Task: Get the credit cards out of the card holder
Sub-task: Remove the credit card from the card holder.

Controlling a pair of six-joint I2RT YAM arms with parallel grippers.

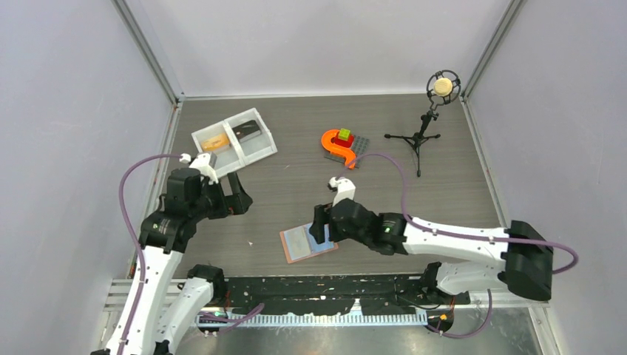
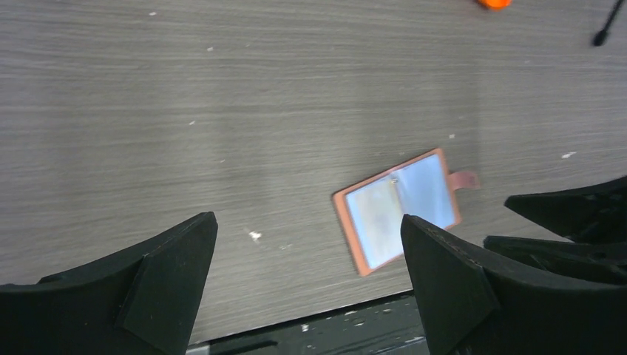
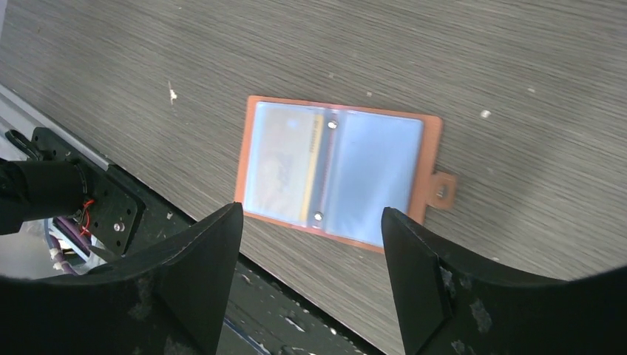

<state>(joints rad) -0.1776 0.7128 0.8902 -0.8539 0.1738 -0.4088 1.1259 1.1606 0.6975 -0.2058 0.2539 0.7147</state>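
The card holder (image 1: 303, 243) lies spread open near the table's front edge, salmon-brown rim, light blue pockets, side tab (image 3: 442, 188). In the right wrist view the card holder (image 3: 370, 174) shows a pale card (image 3: 285, 157) inside its left pocket. My right gripper (image 1: 321, 228) hovers over the holder's right half; the right gripper (image 3: 311, 209) is open and empty. My left gripper (image 1: 238, 194) stands below the white tray (image 1: 268, 148); the left gripper (image 2: 307, 217) is wide open and empty, with the holder (image 2: 399, 207) ahead to its right. A dark card (image 1: 248, 131) and a tan card (image 1: 214, 142) lie in the tray.
An orange hook-shaped piece (image 1: 333, 140) with a green block sits on a grey plate behind the holder. A microphone (image 1: 443, 87) on a small tripod stands at the back right. A black perforated strip (image 1: 333, 288) runs along the front edge.
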